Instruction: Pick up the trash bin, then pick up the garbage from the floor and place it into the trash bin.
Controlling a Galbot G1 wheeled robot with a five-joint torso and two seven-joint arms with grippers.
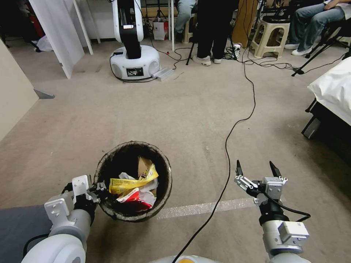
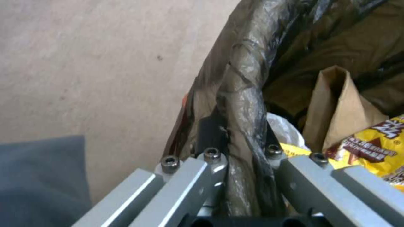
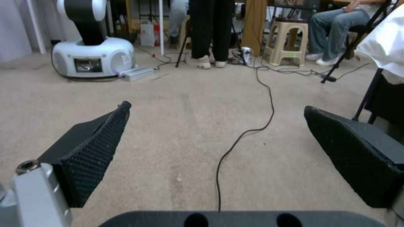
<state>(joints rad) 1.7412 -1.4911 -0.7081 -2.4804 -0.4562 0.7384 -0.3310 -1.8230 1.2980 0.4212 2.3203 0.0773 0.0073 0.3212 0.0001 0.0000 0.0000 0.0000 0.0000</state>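
currently left gripper (image 1: pixel 98 190) clamped on the left rim of the trash bin (image 1: pixel 165 184), held above the carpet. garbage (image 1: pixel 134 184) lies inside it: yellow wrapper, brown paper, red-and-white packet. right gripper (image 1: pixel 256 170) spread wide, holding nothing, over bare carpet beside a black cable (image 1: pixel 234 128).

The trash bin (image 1: pixel 133 181) wears a dark brown-black liner. Inside lie a yellow wrapper (image 1: pixel 133 180) with red-brown print, a red-and-white snack packet (image 1: pixel 137 198), brown paper (image 1: pixel 143 165) and white tissue (image 1: pixel 126 176). The carpet floor (image 1: pixel 182 109) is beige, crossed by a black cable (image 1: pixel 234 126) and a pale tape stripe (image 1: pixel 204 208). The right gripper (image 1: pixel 256 168) has black fingers (image 3: pixel 97 151) with a fine dotted texture.
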